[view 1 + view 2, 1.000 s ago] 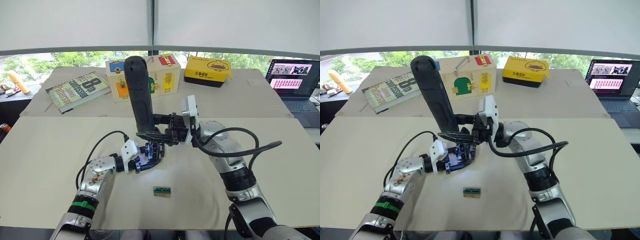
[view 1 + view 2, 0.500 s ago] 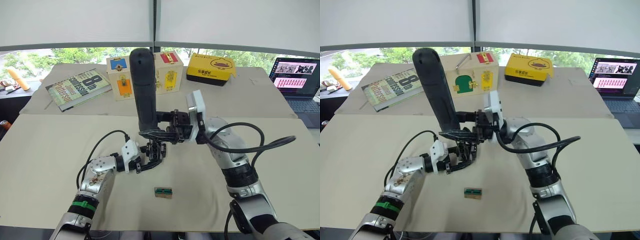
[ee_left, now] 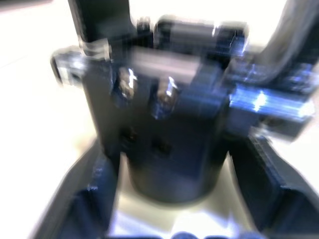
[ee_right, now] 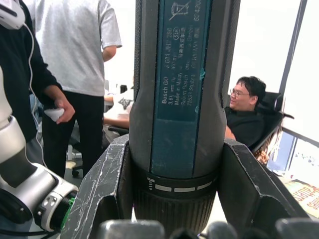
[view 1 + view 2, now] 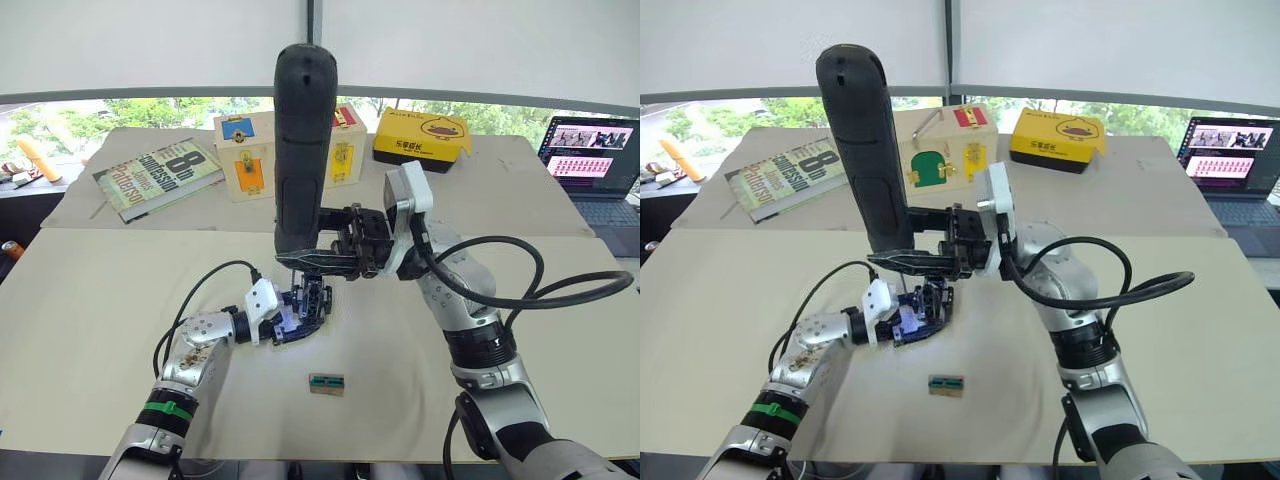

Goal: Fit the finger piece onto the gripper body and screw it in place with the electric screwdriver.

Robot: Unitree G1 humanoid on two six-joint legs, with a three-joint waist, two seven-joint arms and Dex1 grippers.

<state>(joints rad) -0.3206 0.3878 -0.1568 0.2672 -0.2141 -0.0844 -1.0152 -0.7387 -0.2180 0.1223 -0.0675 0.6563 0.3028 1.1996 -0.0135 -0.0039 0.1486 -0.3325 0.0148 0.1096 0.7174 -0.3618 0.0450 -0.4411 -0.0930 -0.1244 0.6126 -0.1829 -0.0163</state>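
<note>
My right gripper (image 5: pixel 312 262) is shut on the electric screwdriver (image 5: pixel 303 150), a thick dark cylinder held nearly upright with its bit end pointing down. In the right wrist view both fingers (image 4: pixel 107 189) clamp the screwdriver (image 4: pixel 179 99) near its collar. Just below it the gripper body (image 5: pixel 306 303), a small black blocky assembly, rests on the table, lit by a white-blue glow. My left gripper (image 5: pixel 290 322) is opening around it from the left. The left wrist view has the gripper body (image 3: pixel 164 114) with two screw heads between my fingers (image 3: pixel 84 199). I cannot tell the finger piece apart from the body.
A small green and tan block (image 5: pixel 325 383) lies on the table in front of the grippers. At the back stand a book (image 5: pixel 155 178), a wooden box (image 5: pixel 245 155), a yellow case (image 5: pixel 420 138) and a laptop (image 5: pixel 595 155). People (image 4: pixel 75 59) show behind the screwdriver in the right wrist view.
The right gripper has lifted the screwdriver higher and stood it more upright. The white-blue glow on the gripper body is back. The left gripper is opening.
</note>
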